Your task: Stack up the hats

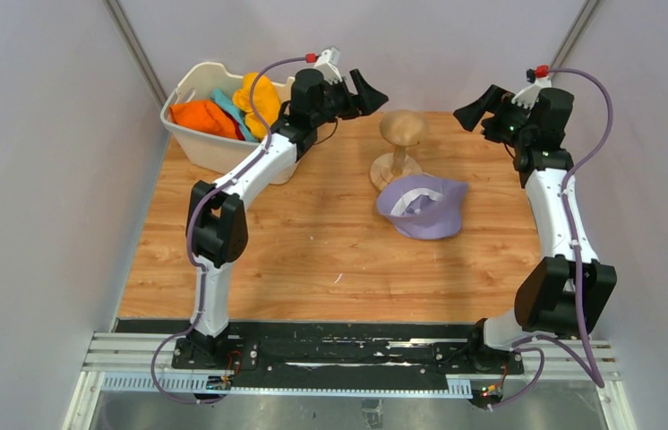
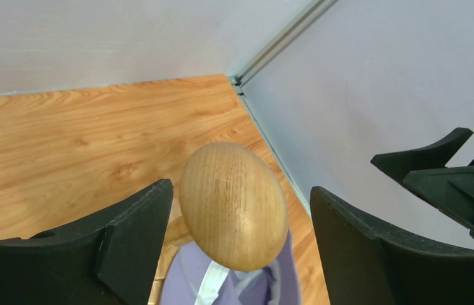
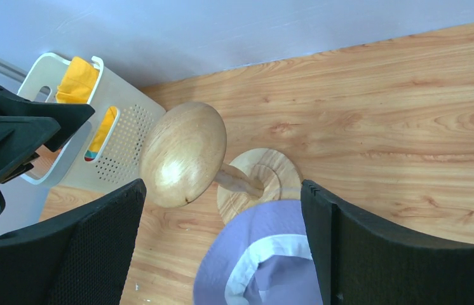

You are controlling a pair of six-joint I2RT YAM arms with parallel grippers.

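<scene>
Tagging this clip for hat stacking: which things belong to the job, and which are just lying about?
Job: lavender hat, orange hat, yellow hat, teal hat.
Lying about: white basket, wooden stand.

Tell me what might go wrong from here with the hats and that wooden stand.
The open left fingers hang close to the knob of the mushroom-shaped wooden stand; a swing may topple it.
The lavender fabric bucket hat lies opening-up by the stand's base; grabbing its floppy brim may drag it against the base.
The orange hat, yellow hat and teal hat sit bunched in the white perforated plastic basket; lifting one may drag out another.
</scene>
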